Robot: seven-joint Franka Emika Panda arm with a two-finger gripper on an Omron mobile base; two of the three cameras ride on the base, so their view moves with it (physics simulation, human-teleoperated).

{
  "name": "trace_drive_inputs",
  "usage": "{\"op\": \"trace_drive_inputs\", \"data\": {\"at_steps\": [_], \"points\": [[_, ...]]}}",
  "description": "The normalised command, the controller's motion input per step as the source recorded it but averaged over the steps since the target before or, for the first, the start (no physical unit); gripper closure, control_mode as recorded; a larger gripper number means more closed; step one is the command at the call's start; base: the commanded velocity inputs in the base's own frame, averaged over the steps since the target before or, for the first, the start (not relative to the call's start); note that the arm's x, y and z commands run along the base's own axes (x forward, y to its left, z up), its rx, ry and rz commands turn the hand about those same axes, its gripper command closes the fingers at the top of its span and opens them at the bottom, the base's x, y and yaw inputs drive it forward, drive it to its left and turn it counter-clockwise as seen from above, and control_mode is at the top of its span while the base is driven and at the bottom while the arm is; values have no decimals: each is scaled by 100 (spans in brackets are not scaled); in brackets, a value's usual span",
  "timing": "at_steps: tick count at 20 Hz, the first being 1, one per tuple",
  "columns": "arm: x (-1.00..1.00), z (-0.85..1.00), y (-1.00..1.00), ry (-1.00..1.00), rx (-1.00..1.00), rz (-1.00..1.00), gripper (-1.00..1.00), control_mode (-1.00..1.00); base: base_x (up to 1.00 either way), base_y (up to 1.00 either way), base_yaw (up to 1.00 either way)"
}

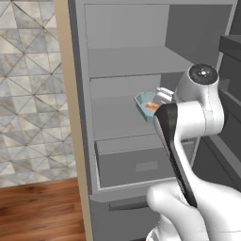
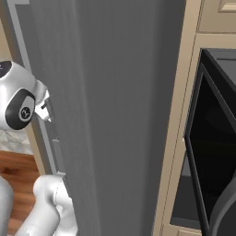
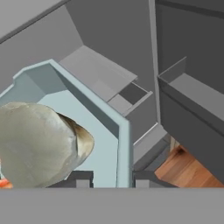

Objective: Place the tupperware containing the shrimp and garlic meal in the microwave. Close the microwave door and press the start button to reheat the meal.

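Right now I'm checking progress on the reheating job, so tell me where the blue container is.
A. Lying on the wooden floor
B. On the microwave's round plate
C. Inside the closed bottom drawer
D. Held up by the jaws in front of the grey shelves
D: the container hangs in front of the shelves, and the hand view shows its wall between the two fingertips.

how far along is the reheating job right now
Done: the tool has the tupperware by its rim, lifted in front of the open fridge shelves, garlic inside. In hand: carrying it out. Left: setting it in the microwave, shutting the microwave door, which stands open, and pressing start.
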Motion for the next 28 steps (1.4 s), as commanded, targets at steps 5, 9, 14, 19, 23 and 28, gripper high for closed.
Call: {"op": "trace_drive_inputs", "data": {"at_steps": [5, 9, 14, 19, 23, 28], "points": [[0, 0, 0, 0, 0, 0, 100, 100, -46, 20, 0], [0, 0, 0, 0, 0, 0, 100, 100, -70, 34, 0], [0, 0, 0, 0, 0, 0, 100, 100, -35, 64, -10], [0, 0, 0, 0, 0, 0, 100, 100, -26, 78, -28], [0, 0, 0, 0, 0, 0, 100, 100, -57, 60, -44], [0, 0, 0, 0, 0, 0, 100, 100, -90, 38, -51]]}}
